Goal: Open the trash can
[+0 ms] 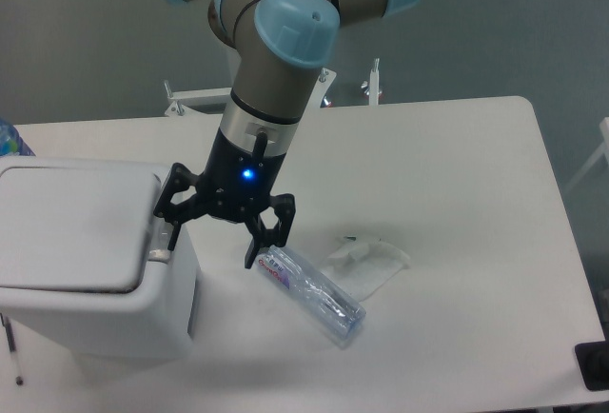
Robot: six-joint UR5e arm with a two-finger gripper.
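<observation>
The trash can (90,313) is a large white boxy bin at the table's left front. Its flat white lid (71,227) stands slightly raised, with a dark gap along its front edge. The grey push-button tab (163,237) sits on the bin's right rim. My gripper (211,240) hangs open over that rim. Its left fingertip (173,235) rests on or just above the tab, and the right fingertip (253,255) hangs beside the bin above the table. Nothing is held between the fingers.
A clear plastic bottle (309,294) lies on the table just right of the gripper. A crumpled white tissue (366,263) lies beside it. A blue bottle top (9,137) peeks in at the left edge. A black object (592,365) sits at the table's front right corner.
</observation>
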